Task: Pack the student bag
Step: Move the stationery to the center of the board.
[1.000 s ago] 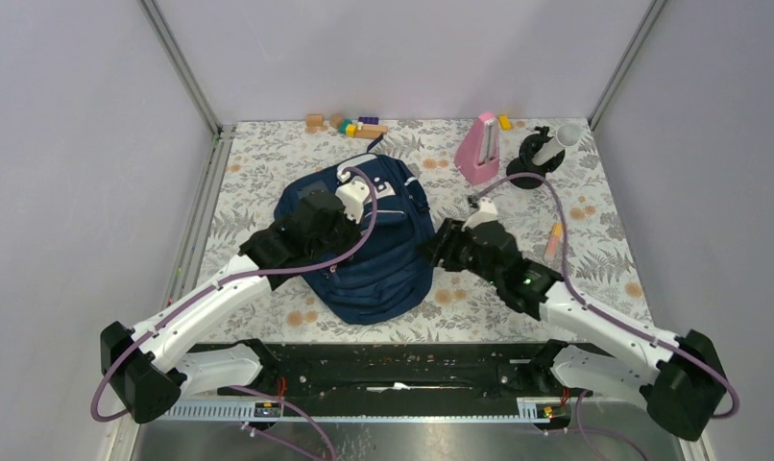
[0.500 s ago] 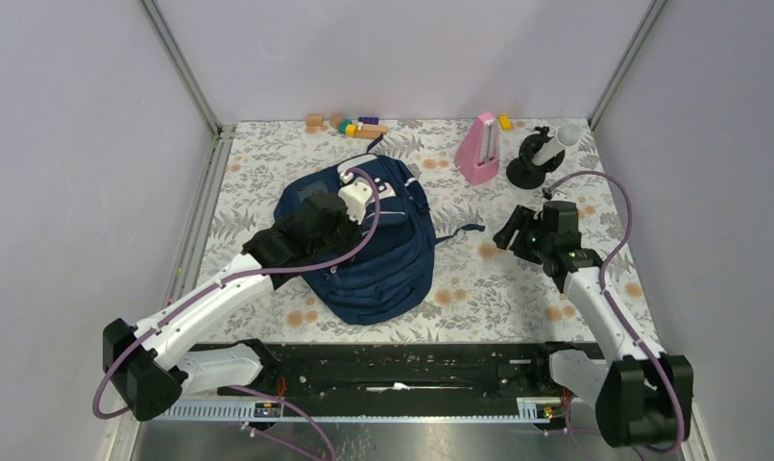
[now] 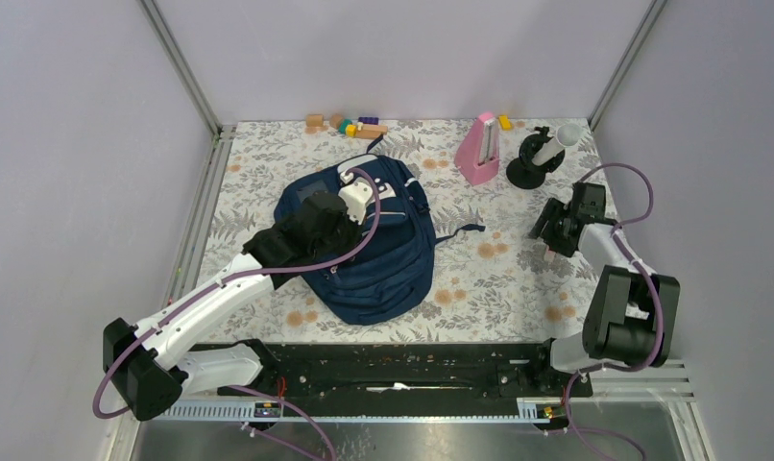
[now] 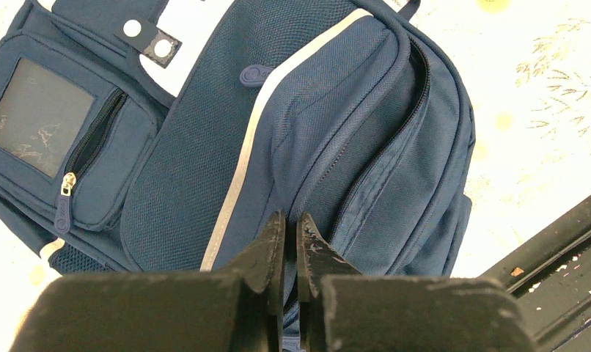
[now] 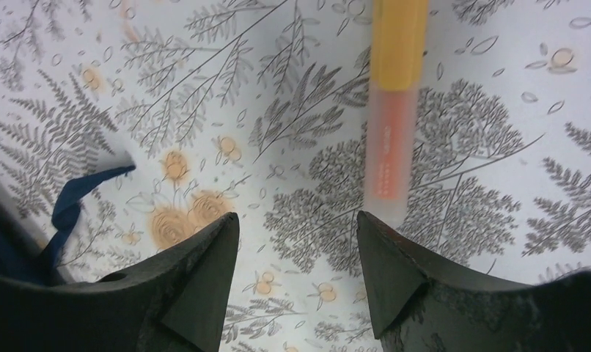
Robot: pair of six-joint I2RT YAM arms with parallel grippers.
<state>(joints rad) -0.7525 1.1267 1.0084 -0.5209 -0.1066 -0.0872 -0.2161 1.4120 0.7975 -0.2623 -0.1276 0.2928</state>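
A: Where's the student bag [image 3: 369,254]?

B: We see it lying flat on the floral cloth [image 3: 479,288], left of ctr, w/ its top strap almost at the blocks along the far edge.

A: L side?

B: The left gripper [image 4: 291,227] is over the bag's middle. Its fingers are pressed together with only a sliver btwn them, and the tips sit by a zip [image 4: 373,154], just right of the white stripe [image 4: 256,139]. We can't tell if any fabric is pinched.

A: R side?

B: The right gripper [image 5: 296,216] is out by the right edge, low over the cloth. Its fingers are spread and there's nothing btwn them. We see a marker [image 5: 391,125] w/ a yellow cap and an orange body lying on the cloth just beyond the tips, not touching them. A blue strap [image 5: 76,198] of the bag trails in at the left of that wrist view.

A: Far edge?

B: Blocks [image 3: 350,125] at far left-ctr, and a pink metronome [image 3: 479,149] and a black stand [image 3: 532,158] to the far right.
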